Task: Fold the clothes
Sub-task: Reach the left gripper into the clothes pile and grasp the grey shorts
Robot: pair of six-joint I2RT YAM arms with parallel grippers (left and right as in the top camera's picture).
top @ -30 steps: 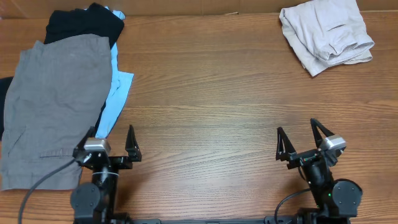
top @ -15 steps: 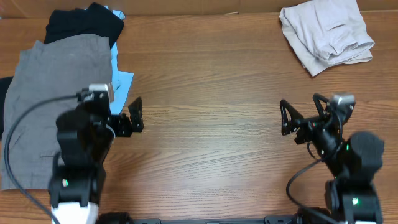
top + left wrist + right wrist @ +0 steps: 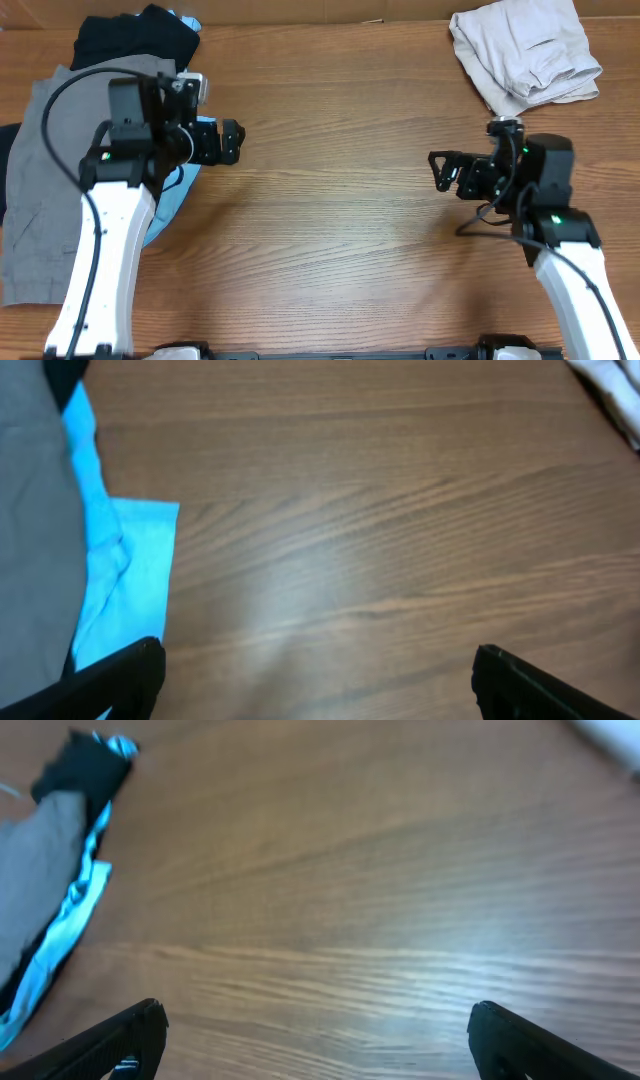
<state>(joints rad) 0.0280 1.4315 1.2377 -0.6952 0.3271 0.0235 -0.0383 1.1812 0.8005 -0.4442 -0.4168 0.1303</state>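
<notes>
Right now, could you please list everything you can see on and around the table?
grey shorts: one, grey, spread flat at the table's left edge, on top of the pile
blue garment: one, light blue, poking out from under the shorts' right side
black garment: one, black, bunched at the far left corner, behind the shorts
beige garment: one, beige, crumpled at the far right corner
table: one, brown wood grain, under everything
left gripper: one, black, open, just right of the pile, holding nothing
right gripper: one, black, open, over bare wood on the right side, holding nothing
</notes>
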